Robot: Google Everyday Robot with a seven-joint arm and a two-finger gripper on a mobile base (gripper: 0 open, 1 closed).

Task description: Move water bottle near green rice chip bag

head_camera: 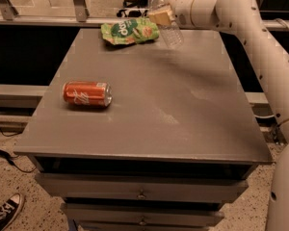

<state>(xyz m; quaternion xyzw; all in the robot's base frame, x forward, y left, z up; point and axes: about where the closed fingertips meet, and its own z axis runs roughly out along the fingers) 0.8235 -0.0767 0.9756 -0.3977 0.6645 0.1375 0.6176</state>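
The water bottle (166,21) is clear ribbed plastic, tilted, its cap end up toward the back. My gripper (160,16) is shut on the water bottle and holds it above the far right part of the grey table (149,100). The green rice chip bag (128,32) lies wrinkled on the table's far edge, just left of the bottle. The bottle's lower end hangs right beside the bag's right end. My white arm (250,28) reaches in from the right.
An orange soda can (86,94) lies on its side at the table's left. Drawers (142,194) sit under the tabletop. A railing (38,18) runs behind the table. A shoe (5,214) is on the floor at lower left.
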